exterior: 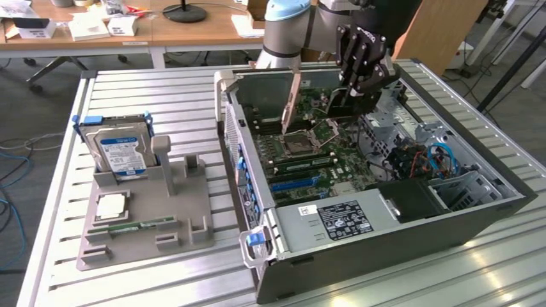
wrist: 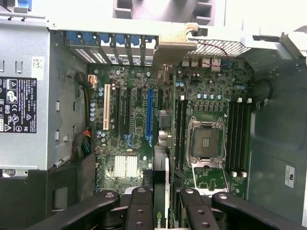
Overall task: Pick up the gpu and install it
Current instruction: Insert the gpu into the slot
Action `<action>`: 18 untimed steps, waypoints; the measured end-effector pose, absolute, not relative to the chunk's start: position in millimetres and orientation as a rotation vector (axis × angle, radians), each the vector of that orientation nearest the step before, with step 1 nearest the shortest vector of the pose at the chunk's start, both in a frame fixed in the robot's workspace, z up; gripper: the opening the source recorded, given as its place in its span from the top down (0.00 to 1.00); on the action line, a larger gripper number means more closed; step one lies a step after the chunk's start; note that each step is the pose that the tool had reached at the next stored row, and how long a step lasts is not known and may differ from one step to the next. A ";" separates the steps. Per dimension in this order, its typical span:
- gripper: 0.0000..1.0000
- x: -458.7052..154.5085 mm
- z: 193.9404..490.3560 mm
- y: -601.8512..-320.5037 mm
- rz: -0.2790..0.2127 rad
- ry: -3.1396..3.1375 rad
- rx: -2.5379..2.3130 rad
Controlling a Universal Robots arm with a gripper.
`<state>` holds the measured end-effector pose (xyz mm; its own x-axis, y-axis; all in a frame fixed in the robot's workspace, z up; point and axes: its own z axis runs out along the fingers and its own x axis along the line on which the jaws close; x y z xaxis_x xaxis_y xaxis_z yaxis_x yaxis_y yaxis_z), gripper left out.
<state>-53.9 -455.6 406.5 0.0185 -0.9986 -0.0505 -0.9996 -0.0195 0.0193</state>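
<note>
My gripper hangs over the open computer case, shut on the gpu. The gpu is a thin dark card held on edge, with its pale metal bracket toward the case's rear wall. It hovers just above the green motherboard, near the processor socket. In the wrist view the gpu runs edge-on between my two black fingers, and my gripper sits over the slot area beside a blue slot. Its bracket is still short of the rear slot openings.
A grey fixture on the exterior view's left carries an upright hard drive, a processor chip and a green memory stick. The power supply and a drive cage fill the case's near end. Desks stand behind.
</note>
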 end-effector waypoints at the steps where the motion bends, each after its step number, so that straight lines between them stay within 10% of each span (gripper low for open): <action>1: 0.74 -53.9 406.5 -455.6 0.077 2.184 -2.226; 18: 0.74 -54.0 389.0 -455.6 0.078 2.184 -2.226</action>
<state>-54.0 -455.6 389.0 0.0184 -0.9985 -0.0515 -0.9996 -0.0194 0.0192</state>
